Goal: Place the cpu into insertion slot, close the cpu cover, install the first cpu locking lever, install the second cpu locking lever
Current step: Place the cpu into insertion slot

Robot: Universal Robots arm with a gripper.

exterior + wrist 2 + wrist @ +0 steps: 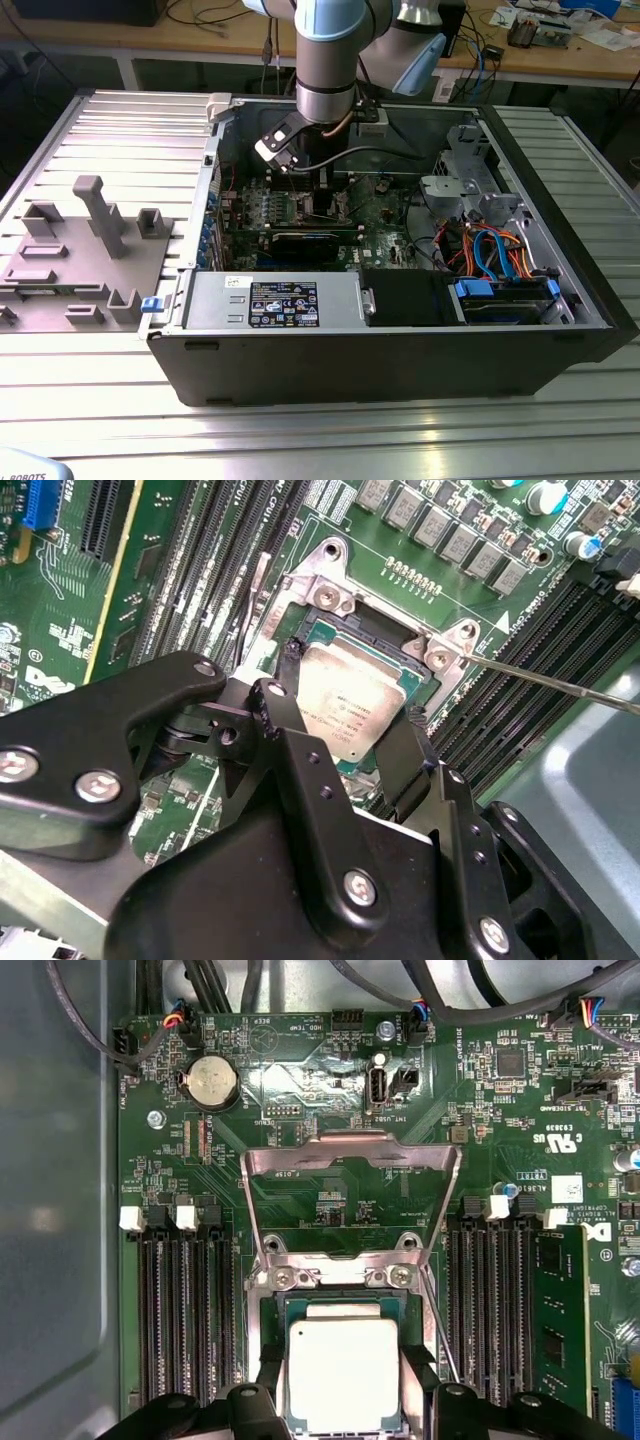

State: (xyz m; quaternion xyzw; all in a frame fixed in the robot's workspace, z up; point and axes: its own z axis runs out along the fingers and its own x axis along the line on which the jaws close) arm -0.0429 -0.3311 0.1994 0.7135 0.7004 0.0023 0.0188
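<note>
**Cpu gripped at the slot, cover up**

The gripper (348,705) is narrowed to the width of the cpu (343,1365). Its fingers (290,665) press on two opposite edges, so it has hold of the cpu. The cpu lies flat in the slot (365,630) with its silver top up. I cannot tell whether it is fully seated. The cover (350,1148) stands swung up from the slot's hinge side, and a thin lever (560,680) juts free beside the slot.

The cpu looks light, stiff and thin, with a smooth metal top that offers little friction. Its underside and the slot's contacts are probably the fragile parts. The safe hold is therefore by the edges, kept level, as it is here.

The first wrist view looks straight down on the slot. It shows the raised cover's window and the cpu lying square to the slot. The second wrist view is slanted and shows where the fingers meet the cpu's edges. The exterior view shows the arm (328,60) standing upright over the slot inside the open case (380,370).
</note>
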